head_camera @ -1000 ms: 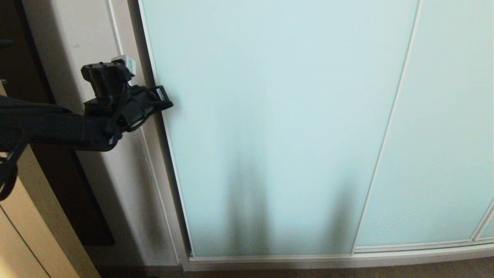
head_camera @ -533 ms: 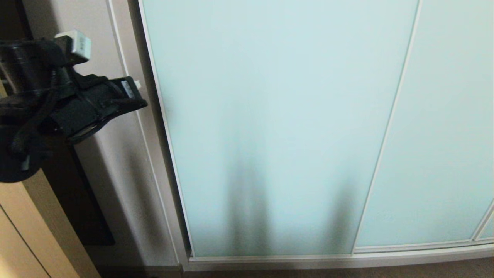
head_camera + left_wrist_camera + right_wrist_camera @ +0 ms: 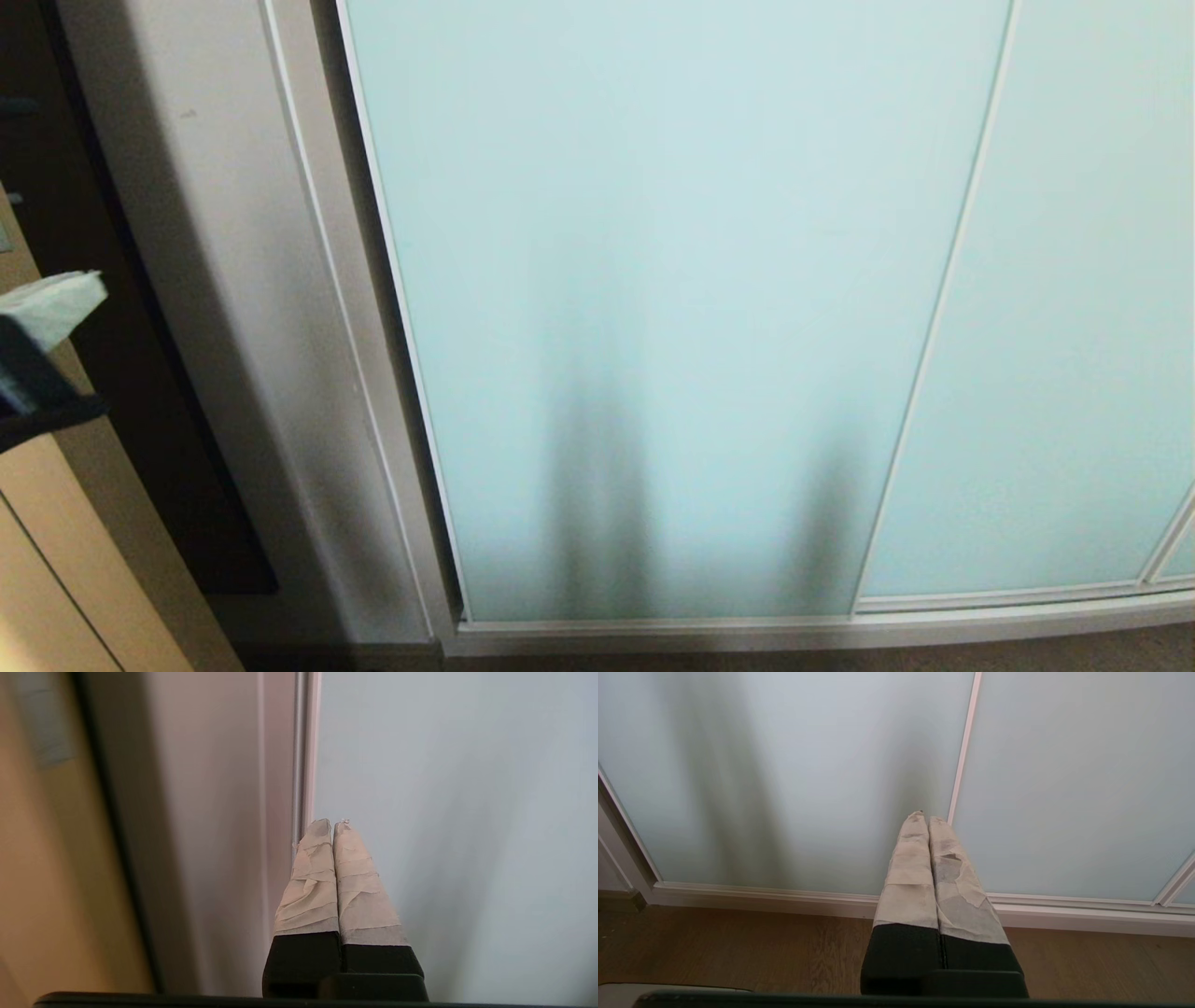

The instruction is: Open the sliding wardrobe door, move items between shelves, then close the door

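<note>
The sliding wardrobe door (image 3: 653, 280) is a frosted aqua panel in a thin pale frame, and it stands closed against the side post. The items and the shelves are hidden behind it. My left gripper (image 3: 332, 822) is shut with nothing in it, its taped fingertips (image 3: 317, 858) pointing toward the door's (image 3: 444, 812) left frame edge from a distance. Only a bit of the left arm (image 3: 37, 373) shows at the head view's left edge. My right gripper (image 3: 924, 816) is shut and empty, held low in front of the door (image 3: 808, 765) near its bottom rail.
A second frosted panel (image 3: 1074, 327) overlaps on the right. The off-white side post (image 3: 233, 280) stands left of the door, then a dark gap (image 3: 140, 392) and a tan cabinet (image 3: 47, 579). The wooden floor (image 3: 738, 952) runs along the bottom rail (image 3: 794, 630).
My left arm has pulled away from the door's left edge, moving left and down until it is almost out of the head view. The door has not moved.
</note>
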